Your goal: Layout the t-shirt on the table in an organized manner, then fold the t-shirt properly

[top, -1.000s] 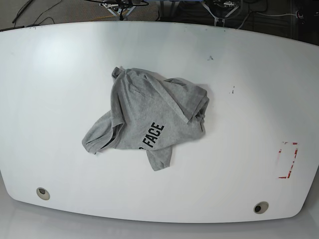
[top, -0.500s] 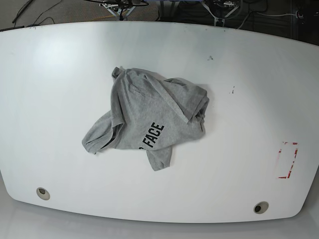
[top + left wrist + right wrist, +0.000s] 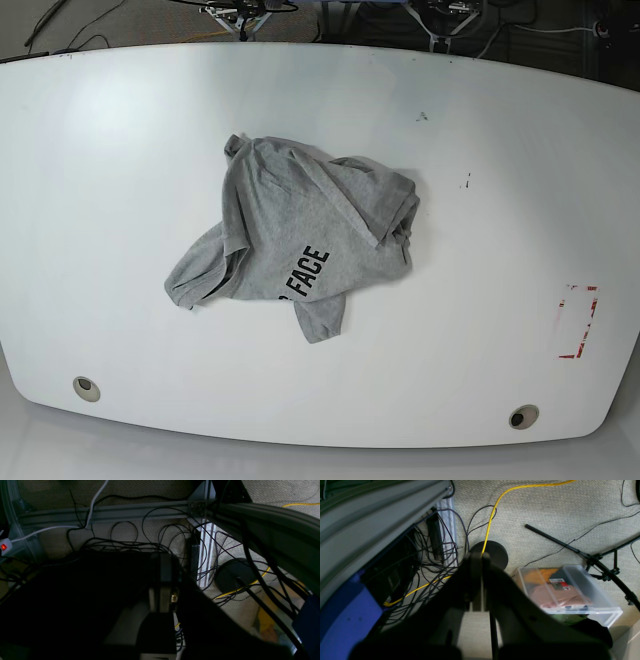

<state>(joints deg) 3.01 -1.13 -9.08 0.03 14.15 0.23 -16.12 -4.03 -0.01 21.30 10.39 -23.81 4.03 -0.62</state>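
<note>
The grey t-shirt lies crumpled in a heap near the middle of the white table, with the black word "FACE" showing on its front part and one sleeve sticking out at the lower left. Both grippers appear at the top edge of the base view. In the left wrist view my left gripper hangs over the floor, dark, with its jaws together. My right gripper is shut with nothing in it, pointing down at the carpet in the right wrist view.
A red rectangular outline marks the table's right side, and two round holes sit near its front edge. Below the table are tangled cables, a yellow cable, a clear plastic box and a stand's legs.
</note>
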